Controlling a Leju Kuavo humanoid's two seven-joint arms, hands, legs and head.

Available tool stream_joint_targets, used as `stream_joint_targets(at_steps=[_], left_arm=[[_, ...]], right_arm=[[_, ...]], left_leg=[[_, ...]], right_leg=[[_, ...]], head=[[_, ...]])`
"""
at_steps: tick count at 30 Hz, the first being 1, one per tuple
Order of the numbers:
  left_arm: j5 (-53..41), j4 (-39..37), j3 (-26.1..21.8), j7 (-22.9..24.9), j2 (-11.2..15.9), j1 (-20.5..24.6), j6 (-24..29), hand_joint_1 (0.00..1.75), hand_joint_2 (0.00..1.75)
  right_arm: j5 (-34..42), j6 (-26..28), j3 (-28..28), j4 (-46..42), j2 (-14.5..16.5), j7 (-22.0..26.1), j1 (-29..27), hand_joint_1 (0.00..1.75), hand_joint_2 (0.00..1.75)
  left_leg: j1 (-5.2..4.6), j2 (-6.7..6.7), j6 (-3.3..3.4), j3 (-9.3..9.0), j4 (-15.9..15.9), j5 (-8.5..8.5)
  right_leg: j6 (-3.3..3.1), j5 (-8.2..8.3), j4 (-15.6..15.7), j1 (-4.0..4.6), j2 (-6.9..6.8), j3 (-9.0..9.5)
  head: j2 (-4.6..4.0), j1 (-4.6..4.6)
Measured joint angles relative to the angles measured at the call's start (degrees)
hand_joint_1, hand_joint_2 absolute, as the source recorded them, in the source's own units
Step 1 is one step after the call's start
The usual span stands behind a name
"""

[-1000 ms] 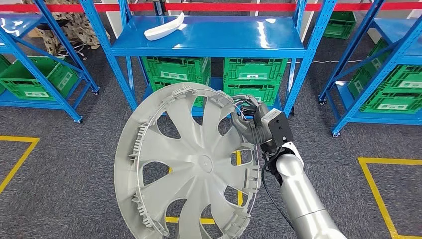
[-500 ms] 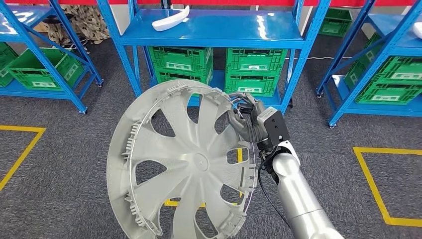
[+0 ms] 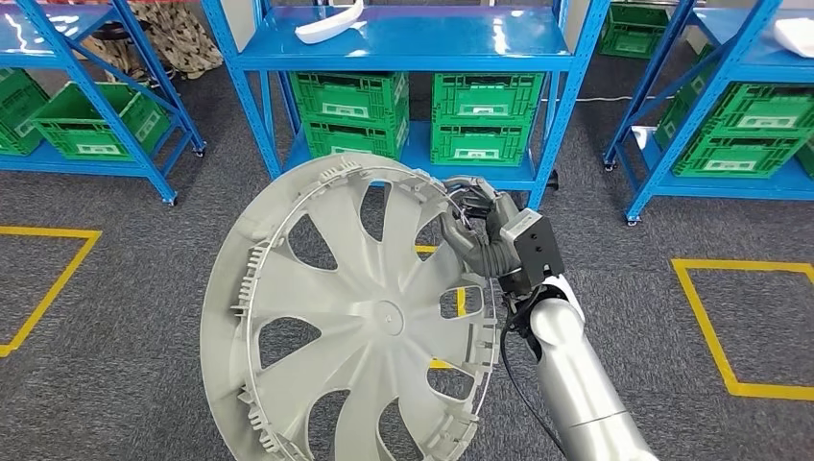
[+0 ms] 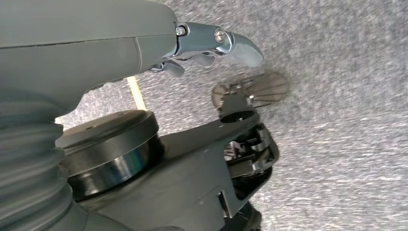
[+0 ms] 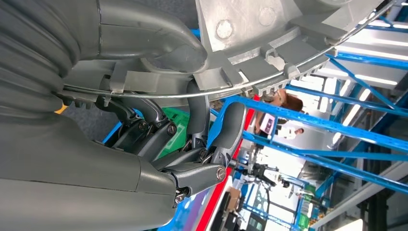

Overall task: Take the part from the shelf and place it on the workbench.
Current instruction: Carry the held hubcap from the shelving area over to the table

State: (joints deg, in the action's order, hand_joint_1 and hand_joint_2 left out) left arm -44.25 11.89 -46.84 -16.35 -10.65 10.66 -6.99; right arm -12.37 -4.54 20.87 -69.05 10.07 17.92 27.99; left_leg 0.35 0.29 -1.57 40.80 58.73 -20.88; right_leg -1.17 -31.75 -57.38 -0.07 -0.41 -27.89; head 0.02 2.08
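Shelves and crates slide farther off and higher in the head view than a second ago, so the camera has backed away from the racks; the hubcap [image 3: 360, 312] and right hand [image 3: 477, 233] sit at almost the same spot in the picture, carried along.

That hand's fingers [image 5: 226, 127] are clamped on the hubcap's rim at its far right edge, thumb on one face and the darker fingers hooked over the wire ring on the other. The hubcap hangs off the shelf, held nearly on edge over the grey carpet [image 3: 115, 384], its inner ribbed face turned toward the camera, tilted so its near edge runs off the bottom of the picture. Its bulk lies left of the gripping hand, so the weight pulls well away from the hold.

At the left wrist, the left hand [image 4: 211, 45] hangs over the carpet with nothing in it, fingers open and nearly straight.

No desk can be made out yet, so which way the part must travel is unclear. On the far blue shelf [image 3: 432, 48] lies 1 white part [image 3: 329, 25], cut by the top edge.
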Motion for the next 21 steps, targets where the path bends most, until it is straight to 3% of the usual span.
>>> stream_joint_targets(at_steps=[2,3,4,5,6,7,8,9,11,12,14,15,16,19,20,21], left_arm=[[-0.04,-0.02,0.00,0.18,0.01,-0.15,0.00,0.00,1.75],[-0.05,-0.02,0.00,0.26,0.01,-0.19,0.00,0.00,1.75],[-0.05,-0.03,0.00,0.31,0.01,-0.20,0.00,0.00,1.75],[-0.06,-0.03,0.00,0.35,0.01,-0.23,0.00,0.00,1.75],[-0.06,-0.04,0.00,0.41,0.01,-0.26,0.00,0.00,1.75],[-0.06,-0.04,0.00,0.46,0.01,-0.29,0.00,0.00,1.75],[-0.06,-0.03,0.00,0.50,0.02,-0.29,0.00,0.00,1.75],[-0.05,0.01,0.00,0.54,0.05,-0.24,0.00,0.00,1.75],[-0.01,0.12,0.00,0.59,0.09,-0.10,0.00,0.00,1.75],[0.02,0.16,0.00,0.60,0.10,-0.07,0.00,0.00,1.75],[0.05,0.14,0.00,0.56,0.06,-0.29,0.00,0.00,1.75],[0.04,0.11,0.00,0.55,0.04,-0.44,0.00,0.00,1.75],[0.00,0.08,0.00,0.54,0.02,-0.56,0.00,0.00,1.75],[-0.10,0.03,0.00,0.51,-0.08,-0.62,-0.01,0.00,1.75],[-0.07,0.03,0.00,0.50,-0.11,-0.63,-0.02,0.00,1.75],[-0.03,0.02,0.00,0.49,-0.13,-0.65,-0.02,0.00,1.75]], right_arm=[[-0.09,-0.09,0.00,-0.15,0.03,-0.23,-0.02,1.75,1.75],[-0.09,-0.10,-0.01,-0.23,0.03,-0.32,-0.03,1.75,1.75],[-0.08,-0.09,-0.03,-0.27,0.02,-0.38,-0.09,1.75,1.75],[-0.07,-0.06,-0.07,-0.29,0.01,-0.40,-0.18,1.75,1.75],[-0.05,-0.02,-0.13,-0.32,-0.01,-0.41,-0.31,1.75,1.75],[-0.05,0.02,-0.20,-0.35,-0.01,-0.41,-0.43,1.75,1.75],[-0.05,0.07,-0.25,-0.41,-0.02,-0.41,-0.51,1.75,1.75],[-0.07,0.13,-0.29,-0.56,-0.02,-0.41,-0.58,1.75,1.75],[-0.11,0.21,-0.34,-0.97,-0.02,-0.38,-0.59,1.75,1.75],[-0.13,0.22,-0.36,-1.14,-0.01,-0.38,-0.59,1.75,1.75],[-0.13,0.15,-0.37,-1.21,-0.02,-0.39,-0.63,1.75,1.75],[-0.13,0.11,-0.38,-1.20,-0.03,-0.41,-0.68,1.75,1.75],[-0.13,0.08,-0.40,-1.19,-0.07,-0.42,-0.73,1.75,1.75],[-0.21,0.15,-0.54,-1.17,-0.20,-0.28,-0.99,1.75,1.75],[-0.28,0.20,-0.57,-1.17,-0.27,-0.16,-1.19,1.75,1.75],[-0.39,0.25,-0.58,-1.18,-0.36,-0.02,-1.40,1.75,1.75]], left_leg=[[0.21,-0.10,-0.64,1.40,4.31,-5.36],[0.24,-0.12,-0.90,2.15,8.03,-8.44],[0.27,-0.12,-1.10,2.68,11.90,-10.43],[0.28,-0.12,-1.20,2.76,15.00,-10.95],[0.27,-0.12,-1.20,2.06,16.58,-10.16],[0.26,-0.12,-1.08,0.46,16.19,-8.65],[0.23,-0.14,-0.85,-2.10,13.85,-7.35],[0.13,-0.17,-0.52,-5.63,9.88,-7.29],[-0.19,-0.23,0.18,-11.68,1.41,-9.31],[-0.41,-0.25,0.49,-13.15,-1.11,-10.24],[-0.51,-0.17,1.20,-12.85,-2.11,-9.75],[-0.43,-0.05,1.61,-12.43,-2.19,-9.16],[-0.30,0.08,2.02,-11.85,-2.27,-8.44],[-0.20,0.23,2.64,-8.92,-2.04,-6.03],[-0.19,0.24,2.63,-7.74,-1.83,-5.25],[-0.18,0.27,2.57,-6.51,-1.55,-4.52]], right_leg=[[-0.79,1.74,0.06,-0.16,-0.16,-1.79],[-0.94,2.56,0.00,-0.14,-0.13,-2.80],[-0.98,3.36,-0.09,-0.09,-0.15,-3.81],[-0.95,4.16,-0.22,-0.04,-0.17,-4.87],[-0.87,4.95,-0.37,0.00,-0.19,-5.96],[-0.77,5.70,-0.52,0.04,-0.20,-7.03],[-0.66,6.41,-0.66,0.08,-0.20,-8.02],[-0.49,7.05,-0.79,0.16,-0.18,-8.82],[-0.02,8.30,-0.91,0.27,-0.23,-9.77],[0.29,8.92,-0.84,0.24,-0.29,-9.98],[0.96,9.89,-0.66,0.04,-0.35,-10.25],[1.33,9.28,-1.10,-0.04,-0.24,-10.58],[1.64,7.48,-2.45,-0.09,-0.12,-11.14],[2.31,-1.03,-12.06,-0.25,0.10,-13.63],[2.45,-2.08,-15.18,-0.29,0.11,-14.02],[2.55,-1.64,-16.97,-0.35,0.11,-13.76]], head=[[0.00,0.25],[0.00,0.42],[0.00,0.51],[0.00,0.51],[0.00,0.54],[0.00,0.54],[0.00,0.55],[0.00,0.56],[0.00,0.51],[0.00,0.54],[0.00,0.60],[0.00,0.61],[0.00,0.50],[0.00,0.11],[0.00,0.05],[0.00,0.02]])
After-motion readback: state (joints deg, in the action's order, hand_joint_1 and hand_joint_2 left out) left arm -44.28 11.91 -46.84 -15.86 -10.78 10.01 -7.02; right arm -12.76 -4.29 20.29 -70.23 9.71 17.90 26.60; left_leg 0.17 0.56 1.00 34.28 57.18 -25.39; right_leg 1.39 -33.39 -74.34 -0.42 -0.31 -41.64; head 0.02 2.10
